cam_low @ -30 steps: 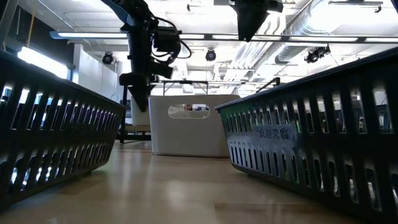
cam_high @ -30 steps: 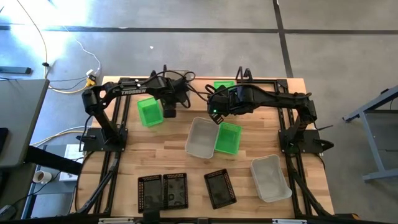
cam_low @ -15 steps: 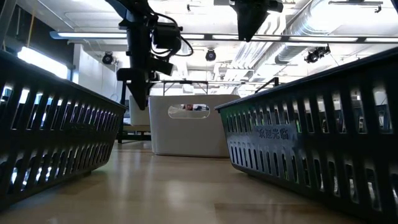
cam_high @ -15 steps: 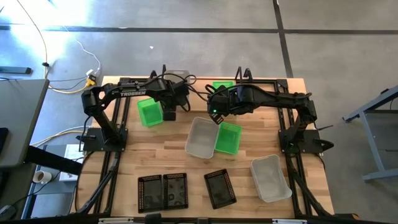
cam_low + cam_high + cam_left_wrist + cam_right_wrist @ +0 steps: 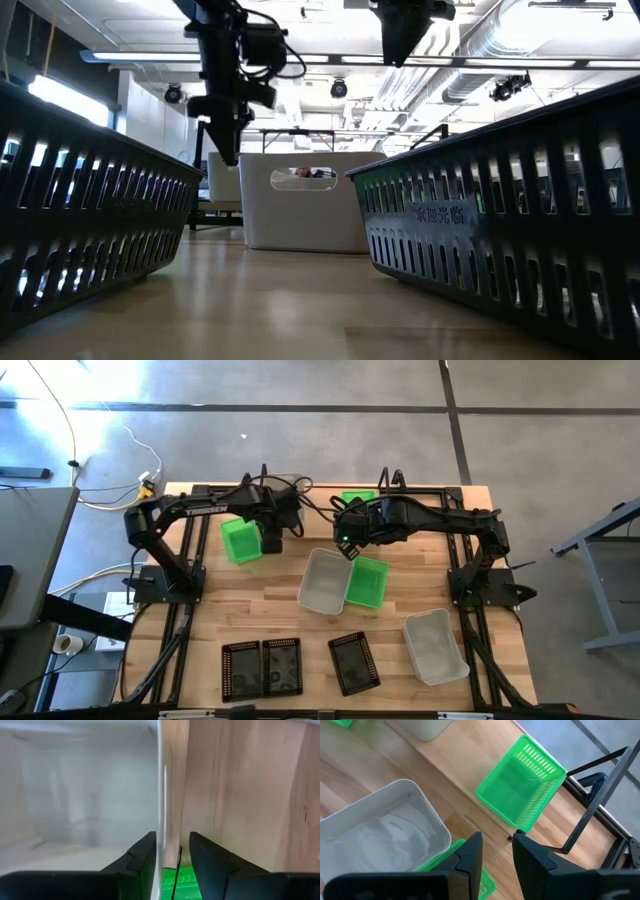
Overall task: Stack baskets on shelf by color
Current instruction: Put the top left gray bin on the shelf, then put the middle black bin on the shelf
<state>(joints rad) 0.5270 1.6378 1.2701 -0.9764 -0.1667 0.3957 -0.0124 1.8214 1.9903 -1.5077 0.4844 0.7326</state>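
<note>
Slotted green baskets (image 5: pixel 240 541), smooth translucent tubs (image 5: pixel 324 581), perforated black baskets (image 5: pixel 262 667)

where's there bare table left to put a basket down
Bare wood lies between the three black baskets at the front and the green basket by the left gripper. More lies right of the middle green basket, above the whitish basket. The centre, under the right gripper, is crowded.

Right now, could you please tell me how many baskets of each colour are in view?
Green baskets: 3
Whitish baskets: 3
Black baskets: 3
Total: 9
</note>
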